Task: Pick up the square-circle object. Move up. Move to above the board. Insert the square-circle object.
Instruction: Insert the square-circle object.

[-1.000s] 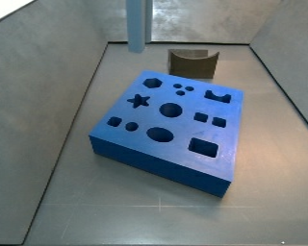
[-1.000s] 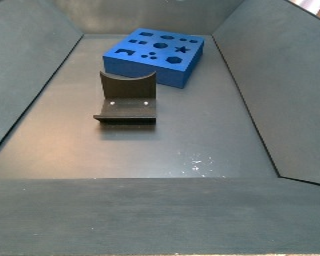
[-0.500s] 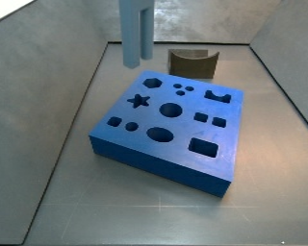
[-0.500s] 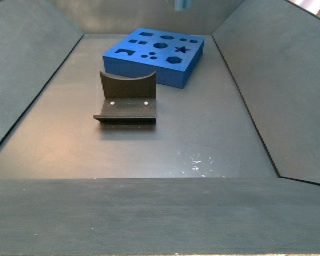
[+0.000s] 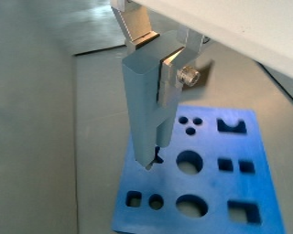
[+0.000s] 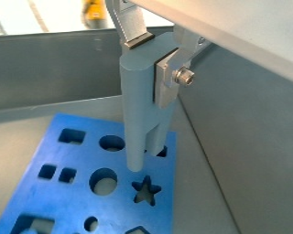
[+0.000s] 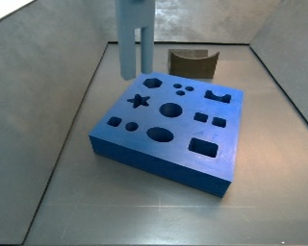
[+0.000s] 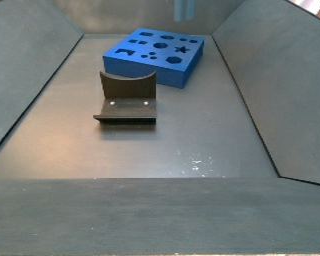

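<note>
1. Wrist views: gripper [image 5: 157,57] fingers [image 6: 176,66] are clamping the square-circle object [image 5: 143,110], hanging upright over the board [image 5: 216,196].
2. Side view: the peg [image 7: 132,38] is hovering above the board's [image 7: 169,120] star-side edge, not touching.
3. Side view: fixture [image 8: 127,97] is standing just beside the board [image 8: 156,55].

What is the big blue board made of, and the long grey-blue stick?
The board looks like matte plastic: even bright blue, crisp cut holes. The square-circle object, held in the gripper above the board, looks like smooth plastic or painted metal; I can't tell which.
</note>
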